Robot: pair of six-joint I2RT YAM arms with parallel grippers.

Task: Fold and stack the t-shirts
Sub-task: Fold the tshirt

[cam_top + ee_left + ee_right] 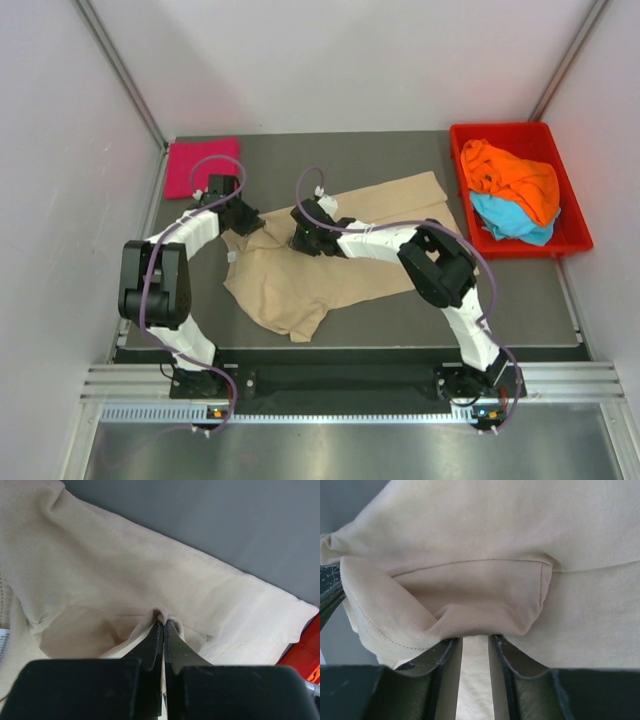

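T-shirt (300, 285) in beige lies crumpled at the centre of the table (400, 325). Left gripper (163, 623) pinches a fold of it, jaws closed; right gripper (475, 639) stands slightly parted, cloth draped over its tips.

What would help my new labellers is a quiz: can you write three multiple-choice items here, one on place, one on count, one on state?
1. Where does the magenta-pink t-shirt lie? A) by the arm bases B) at the far left corner of the table C) over an arm
2. How many t-shirts are in the red tray? A) two B) none C) four
3. What state is the left gripper in? A) open B) shut on nothing C) shut on a fold of the beige t-shirt
Key: 1 B, folded there; 2 A, an orange t-shirt and a light blue t-shirt; 3 C, cloth sits pinched between its fingers.
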